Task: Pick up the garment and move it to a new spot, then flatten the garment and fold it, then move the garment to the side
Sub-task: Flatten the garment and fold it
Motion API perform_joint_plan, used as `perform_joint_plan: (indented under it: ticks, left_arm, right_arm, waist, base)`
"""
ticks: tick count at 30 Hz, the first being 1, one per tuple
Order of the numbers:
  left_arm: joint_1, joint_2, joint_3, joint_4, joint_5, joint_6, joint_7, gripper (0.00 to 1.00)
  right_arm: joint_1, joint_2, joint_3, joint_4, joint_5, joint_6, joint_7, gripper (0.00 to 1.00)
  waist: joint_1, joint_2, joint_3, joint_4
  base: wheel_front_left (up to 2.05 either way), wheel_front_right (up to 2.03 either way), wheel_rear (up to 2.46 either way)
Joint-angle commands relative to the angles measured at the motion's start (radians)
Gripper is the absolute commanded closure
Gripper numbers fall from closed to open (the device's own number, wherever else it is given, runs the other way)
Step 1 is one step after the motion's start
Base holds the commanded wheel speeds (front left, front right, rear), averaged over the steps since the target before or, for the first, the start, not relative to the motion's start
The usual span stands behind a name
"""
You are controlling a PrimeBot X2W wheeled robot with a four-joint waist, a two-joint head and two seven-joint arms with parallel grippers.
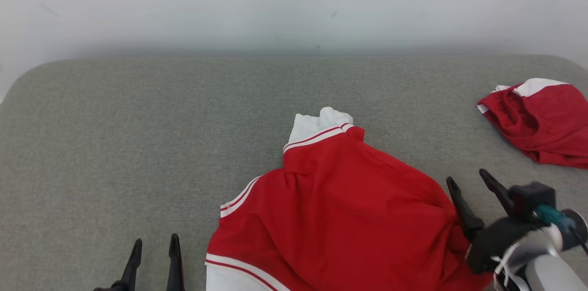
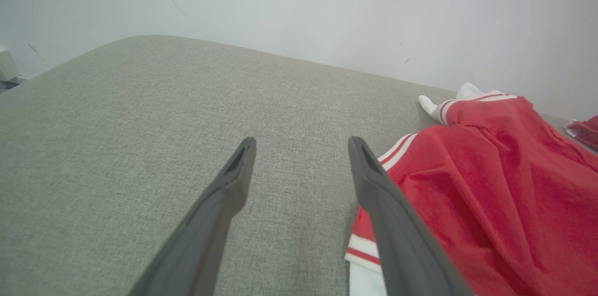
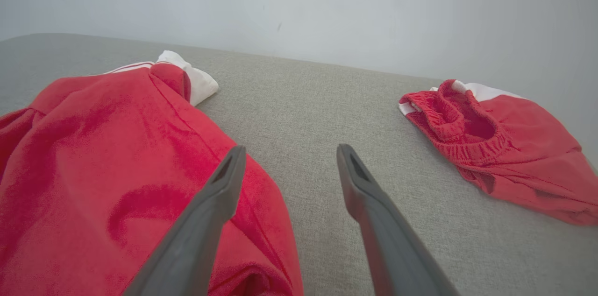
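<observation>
The garment (image 1: 340, 208) is a red top with white sleeves and white stripes, lying rumpled on the grey padded surface (image 1: 138, 144) at front centre; it also shows in the left wrist view (image 2: 490, 184) and the right wrist view (image 3: 107, 170). My right gripper (image 1: 468, 181) hovers open at the garment's right edge, nothing between its fingers (image 3: 219, 193). My left gripper (image 1: 154, 247) is open at the lower left, just left of the garment, over bare fabric, its fingers (image 2: 373, 184) apart.
A second red and white garment (image 1: 539, 119), shorts with an elastic waistband (image 3: 490, 146), lies bunched at the far right. A pale wall (image 1: 294, 2) rises behind the surface. Bare grey surface stretches to the left and behind the top.
</observation>
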Motion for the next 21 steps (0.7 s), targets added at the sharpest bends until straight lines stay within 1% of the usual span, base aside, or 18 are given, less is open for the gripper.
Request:
perform_joint_plan:
  ticks: [1, 5, 8, 13, 14, 15, 16, 18, 21]
  left_arm:
    - [-0.007, 0.0, -0.001, 0.003, 0.01, 0.001, -0.003, 0.0]
    - [-0.029, 0.0, -0.022, 0.014, 0.014, -0.005, -0.003, 0.0]
    - [-0.039, 0.0, -0.034, 0.026, 0.013, -0.007, -0.003, 0.0]
    - [-0.047, 0.0, -0.04, 0.03, 0.004, -0.004, -0.003, 0.0]
    - [-0.047, 0.0, -0.038, 0.03, 0.003, -0.004, -0.003, 0.0]
    - [-0.048, 0.0, -0.037, 0.032, 0.001, -0.005, -0.003, 0.0]
    - [-0.048, 0.0, -0.036, 0.034, 0.0, -0.005, -0.003, 0.0]
    - [-0.055, 0.0, -0.037, 0.036, -0.002, -0.007, -0.003, 0.0]
    - [-0.067, 0.0, -0.038, 0.039, -0.005, -0.009, -0.003, 0.0]
  right_arm:
    - [-0.018, 0.001, 0.006, 0.017, -0.003, -0.002, 0.0, 0.0]
    - [-0.121, 0.001, 0.077, 0.178, 0.004, -0.002, 0.023, 0.0]
    - [-0.161, -0.006, 0.128, 0.284, 0.025, -0.002, 0.057, 0.0]
    - [-0.208, -0.028, 0.206, 0.392, 0.058, -0.002, 0.11, 0.0]
    - [-0.218, -0.029, 0.219, 0.405, 0.063, -0.002, 0.117, 0.14]
    - [-0.223, -0.031, 0.234, 0.417, 0.07, -0.002, 0.125, 0.8]
    - [-0.232, -0.031, 0.249, 0.428, 0.084, -0.002, 0.137, 1.0]
    - [-0.259, -0.044, 0.274, 0.437, 0.101, -0.002, 0.147, 1.0]
    - [-0.324, -0.071, 0.298, 0.438, 0.107, -0.002, 0.129, 1.0]
  waist:
    - [0.0, 0.0, 0.007, 0.011]
    - [0.0, 0.0, 0.015, 0.042]
    - [0.0, 0.0, 0.018, 0.065]
    - [0.0, 0.0, 0.018, 0.08]
    - [0.0, 0.0, 0.019, 0.08]
    - [0.0, 0.0, 0.02, 0.08]
    - [0.0, 0.0, 0.022, 0.081]
    - [0.0, 0.0, 0.028, 0.083]
    - [0.0, 0.0, 0.039, 0.09]
  base:
    - [0.0, 0.0, 0.0]
    - [0.0, 0.0, 0.0]
    - [0.0, 0.0, 0.0]
    - [0.0, 0.0, 0.0]
    - [0.0, 0.0, 0.0]
    - [0.0, 0.0, 0.0]
    - [0.0, 0.0, 0.0]
    - [0.0, 0.0, 0.0]
    - [0.0, 0.0, 0.0]
